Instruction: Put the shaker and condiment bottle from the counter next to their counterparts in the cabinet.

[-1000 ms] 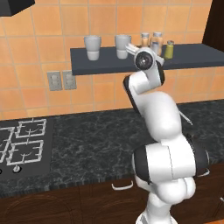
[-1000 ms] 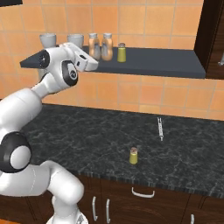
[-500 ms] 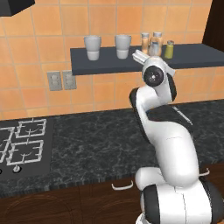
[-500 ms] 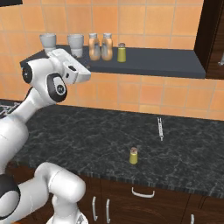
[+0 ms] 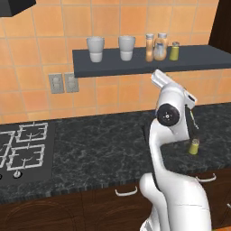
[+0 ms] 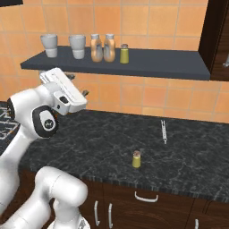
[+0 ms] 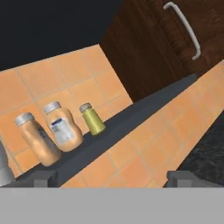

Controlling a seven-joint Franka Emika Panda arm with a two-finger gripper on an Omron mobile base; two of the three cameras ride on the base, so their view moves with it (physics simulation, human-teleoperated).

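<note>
Now, left to right:
Stove (image 5: 20, 149): burner grates set into the counter (image 5: 103, 149) at its far left.
Cups: two pale cups (image 5: 95, 48) side by side on the left part of the cabinet (image 5: 135, 65) (the open slate-grey shelf against the orange tiles).
Condiment bottle (image 6: 95, 48): slim and orange, upright on the cabinet, just beside the fat bottle (image 6: 109, 47) with the silver cap.
Shelf shaker (image 6: 124, 53): yellow-green, upright, right of both bottles and a little apart from them.
Claw (image 7: 112, 181): raised at shelf height, jaws spread wide with nothing between them; its fingertips (image 7: 43, 178) frame the tiles below the cabinet.
Shaker (image 6: 137, 159): upright on the counter near its front edge, above the dark drawers.
Utensil (image 6: 164, 131): thin and metal, lying flat on the counter behind and right of the shaker (well apart from it).
</note>
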